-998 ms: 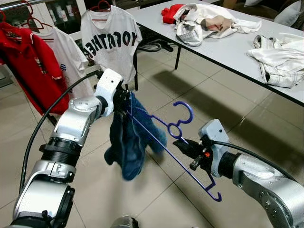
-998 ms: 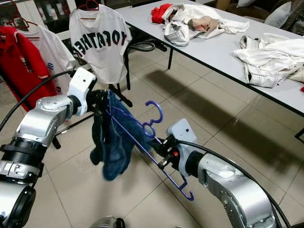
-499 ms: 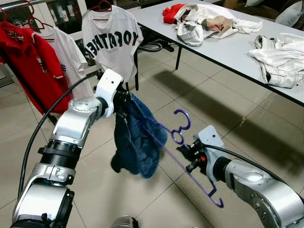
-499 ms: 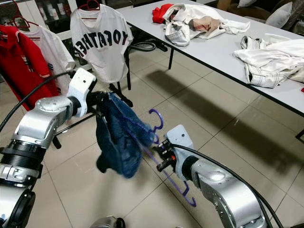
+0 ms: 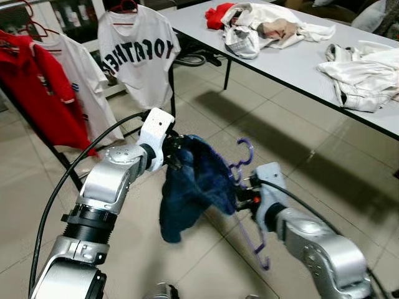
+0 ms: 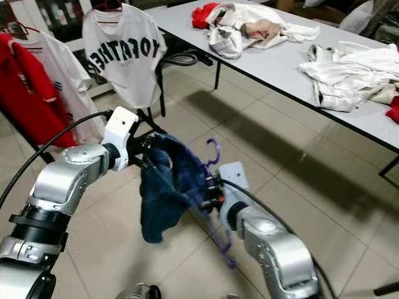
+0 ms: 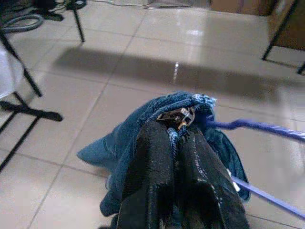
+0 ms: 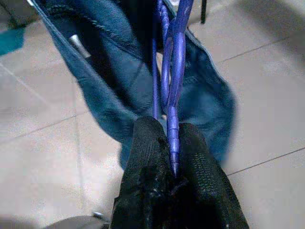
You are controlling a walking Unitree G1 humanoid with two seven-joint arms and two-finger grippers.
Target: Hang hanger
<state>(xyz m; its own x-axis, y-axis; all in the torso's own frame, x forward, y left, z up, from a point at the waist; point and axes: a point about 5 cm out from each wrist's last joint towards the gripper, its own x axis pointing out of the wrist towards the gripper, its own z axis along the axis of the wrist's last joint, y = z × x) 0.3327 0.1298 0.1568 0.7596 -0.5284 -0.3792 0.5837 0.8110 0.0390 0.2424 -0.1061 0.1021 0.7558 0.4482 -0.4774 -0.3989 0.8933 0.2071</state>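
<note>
The tiled floor [image 5: 349, 187] spans the scene. A long grey bench [image 5: 299, 62] runs along the robot's right side and carries a heap of mixed clothing [image 5: 262, 28] at its far end and white garments [image 5: 361, 75] nearer the robot.

On the robot's left, a clothes rack carries three hung garments: a white jersey with dark lettering [image 5: 137, 59] on a red hanger, a white shirt [image 5: 78, 81], and a red shirt [image 5: 34, 87].

The left arm [image 5: 109, 187] reaches forward at mid-height. The left gripper [image 7: 176, 143] has its fingers closed on the top edge of a blue denim garment [image 5: 193, 190], beside a metal fastener. The garment hangs bunched below the gripper, clear of the floor.

The right arm [image 5: 312, 243] reaches in from the right. The right gripper [image 8: 172, 138] has its fingers clamped on a purple hanger [image 5: 246, 168], near the base of its hook. The hanger hook stands above the right gripper and just beside the denim garment. One hanger arm runs into the garment folds; the other extends downward toward the floor and ends in a small upturned tip.
</note>
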